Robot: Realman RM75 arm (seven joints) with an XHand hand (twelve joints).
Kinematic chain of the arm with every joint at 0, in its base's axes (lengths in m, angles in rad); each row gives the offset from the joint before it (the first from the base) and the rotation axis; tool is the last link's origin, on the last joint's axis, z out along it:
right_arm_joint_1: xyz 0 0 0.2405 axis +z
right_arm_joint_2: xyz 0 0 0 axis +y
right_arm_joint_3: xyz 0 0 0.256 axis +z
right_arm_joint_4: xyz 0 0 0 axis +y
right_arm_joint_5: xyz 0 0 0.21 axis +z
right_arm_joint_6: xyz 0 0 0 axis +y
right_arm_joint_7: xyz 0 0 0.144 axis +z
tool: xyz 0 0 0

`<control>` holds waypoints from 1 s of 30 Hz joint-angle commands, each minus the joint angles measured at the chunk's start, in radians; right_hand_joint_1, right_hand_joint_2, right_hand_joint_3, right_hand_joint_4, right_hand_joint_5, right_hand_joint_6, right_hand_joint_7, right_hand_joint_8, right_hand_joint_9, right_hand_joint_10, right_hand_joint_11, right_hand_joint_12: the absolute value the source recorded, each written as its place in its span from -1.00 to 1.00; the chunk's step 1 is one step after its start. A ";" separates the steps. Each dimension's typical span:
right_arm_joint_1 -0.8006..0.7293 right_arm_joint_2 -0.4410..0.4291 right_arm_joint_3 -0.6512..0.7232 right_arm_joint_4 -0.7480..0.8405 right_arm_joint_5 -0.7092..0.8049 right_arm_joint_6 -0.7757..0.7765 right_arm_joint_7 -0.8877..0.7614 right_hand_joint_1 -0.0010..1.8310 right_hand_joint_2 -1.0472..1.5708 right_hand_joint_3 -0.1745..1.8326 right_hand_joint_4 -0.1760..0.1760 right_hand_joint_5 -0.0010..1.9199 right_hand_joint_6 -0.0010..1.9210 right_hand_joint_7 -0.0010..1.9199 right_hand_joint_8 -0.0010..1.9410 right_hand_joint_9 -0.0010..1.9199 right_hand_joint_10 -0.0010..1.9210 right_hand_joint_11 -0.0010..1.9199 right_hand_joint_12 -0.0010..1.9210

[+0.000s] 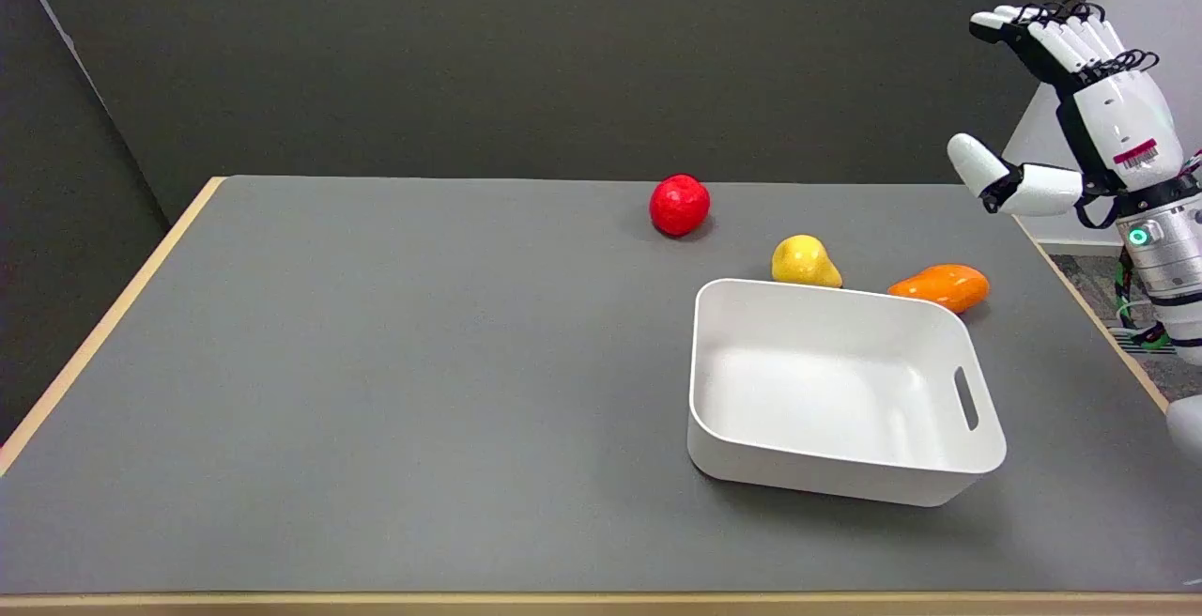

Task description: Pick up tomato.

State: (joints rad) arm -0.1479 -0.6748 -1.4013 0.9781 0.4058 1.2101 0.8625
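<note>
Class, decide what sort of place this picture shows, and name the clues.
Probably a robot test bench in a lab: a bare grey table before dark screens, toy-like fruit such as the tomato, a white bin, and a robot hand raised, fingers apart.

The tomato (679,205) sits alone near the table's (376,362) far edge, with bare grey surface to its left, front and behind. To its right and nearer, a yellow pear (805,261) lies close by, and an orange fruit (941,286) further right. Both rest just behind the white bin (836,391), the pear touching or almost touching its far rim. The right hand (1061,118) hangs open in the air above the table's right edge, well apart from all of them, with open air between it and the tomato
</note>
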 commanded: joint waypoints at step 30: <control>0.955 -0.175 -0.768 -0.166 -0.704 -0.598 0.343 -0.77 0.27 0.14 0.70 -0.84 -0.58 -0.79 -0.71 -0.87 -0.49 -0.96 0.13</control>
State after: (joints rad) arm 0.2107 -0.6701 -1.6890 1.0146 0.0860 0.9346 0.9704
